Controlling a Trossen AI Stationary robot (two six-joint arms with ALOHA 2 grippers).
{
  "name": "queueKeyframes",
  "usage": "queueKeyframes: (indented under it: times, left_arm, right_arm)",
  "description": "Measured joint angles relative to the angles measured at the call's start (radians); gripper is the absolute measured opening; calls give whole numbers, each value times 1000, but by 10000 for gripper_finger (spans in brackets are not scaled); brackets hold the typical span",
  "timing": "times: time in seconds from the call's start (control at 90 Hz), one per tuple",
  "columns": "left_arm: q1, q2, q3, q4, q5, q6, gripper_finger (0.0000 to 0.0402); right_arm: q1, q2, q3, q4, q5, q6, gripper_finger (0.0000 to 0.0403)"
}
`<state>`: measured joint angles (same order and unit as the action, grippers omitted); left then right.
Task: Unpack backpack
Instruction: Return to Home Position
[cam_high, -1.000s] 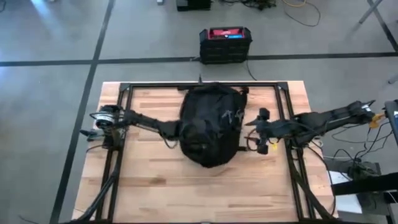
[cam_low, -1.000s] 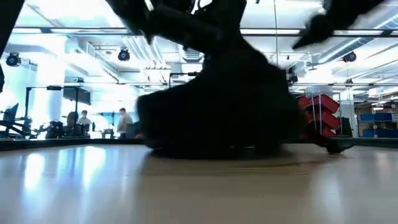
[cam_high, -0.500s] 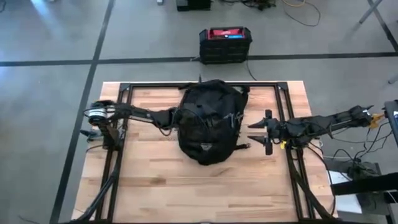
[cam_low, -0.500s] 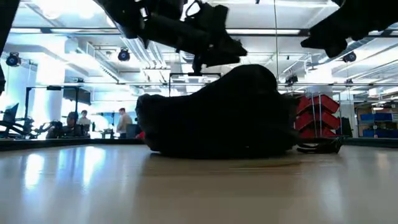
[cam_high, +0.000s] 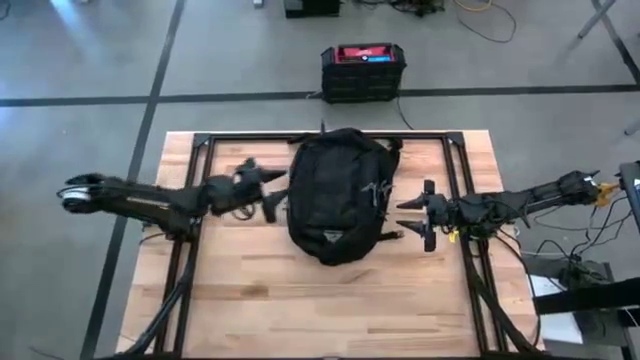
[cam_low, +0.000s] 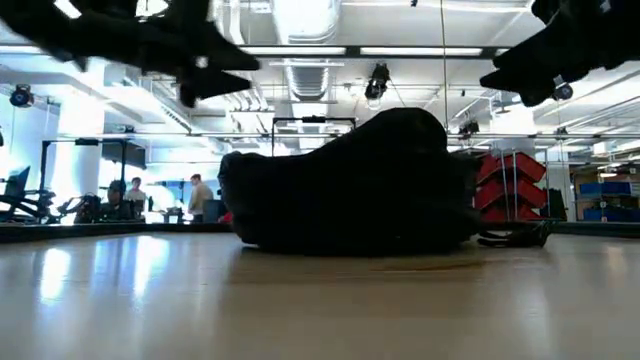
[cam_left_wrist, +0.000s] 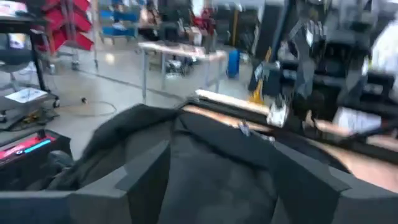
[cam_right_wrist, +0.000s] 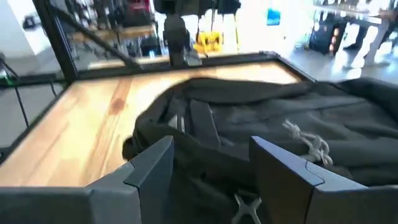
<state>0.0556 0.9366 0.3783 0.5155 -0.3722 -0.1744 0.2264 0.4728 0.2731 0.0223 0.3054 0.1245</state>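
Lying lengthwise from the far edge of the table (cam_high: 250, 300) toward the near one, the backpack (cam_high: 338, 195) sits mid-table, logo end nearest the near edge; what it holds is hidden. A box (cam_high: 362, 72) with a red top stands on the floor beyond the far edge. The left gripper (cam_high: 275, 193) hangs just beside the backpack's left flank, fingers spread wide and empty, not touching the fabric. The right gripper (cam_high: 402, 218) hangs near the opposite flank, fingers also parted and holding nothing. Seen from table height, the backpack (cam_low: 350, 190) rests flat, with both arms above it
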Motion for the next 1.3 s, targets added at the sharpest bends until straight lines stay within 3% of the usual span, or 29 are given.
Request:
queueKeyframes:
  times: [0.322, 0.456, 0.556, 0.644, 0.833, 1.033, 1.3]
  left_arm:
    - [-94, -532, -268, -107, -148, -8, 184]
    - [-124, -761, -290, -319, -168, -2, 157]
    - [-135, -933, -290, -465, -97, 11, 137]
    - [-141, -930, -260, -531, -50, 42, 118]
    - [-147, -935, -167, -619, -4, 60, 76]
    - [-159, -934, -166, -576, 71, 77, 46]
    - [-164, -935, -300, -402, 140, 70, 37]
  right_arm:
    - [0, -85, -107, 64, 0, -6, 157]
    - [1, -143, -139, 66, 0, -2, 106]
    - [8, -203, -164, 65, -2, -4, 48]
    - [27, -281, -186, 42, -2, -15, 9]
    - [71, -475, -234, -41, 40, -31, 8]
    - [88, -474, -238, -27, 60, -84, 2]
    - [90, -447, -242, -18, 28, -99, 0]
